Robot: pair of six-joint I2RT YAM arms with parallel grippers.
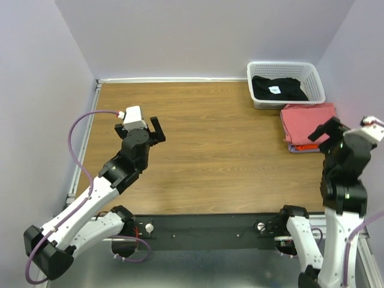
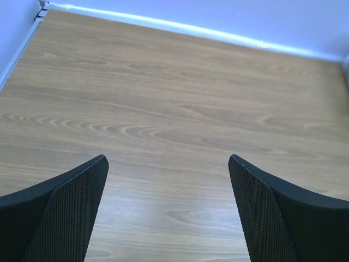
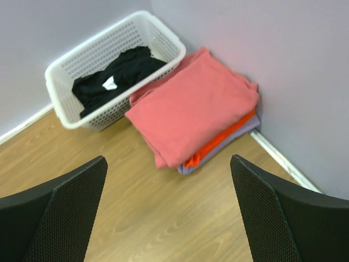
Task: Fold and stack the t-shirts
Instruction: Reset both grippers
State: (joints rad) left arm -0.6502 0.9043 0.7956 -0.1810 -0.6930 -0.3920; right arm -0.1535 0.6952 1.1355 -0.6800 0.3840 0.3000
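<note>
A folded pink-red t-shirt [image 1: 305, 121] [image 3: 195, 105] tops a stack at the table's right edge. Under it show an orange t-shirt's edge [image 3: 222, 141] [image 1: 307, 146] and a lavender cloth [image 3: 240, 134]. A black t-shirt [image 1: 277, 89] [image 3: 112, 79] with a small white label lies crumpled in the white basket [image 1: 313, 72] [image 3: 92, 54]. My right gripper [image 1: 328, 129] [image 3: 169, 213] is open and empty, held above the table just in front of the stack. My left gripper [image 1: 157, 130] [image 2: 168, 210] is open and empty over bare wood at the left.
The wooden table [image 1: 204, 150] is walled at the back and both sides. The basket stands in the back right corner, touching the stack. A white rail [image 2: 180, 28] runs along the far edge.
</note>
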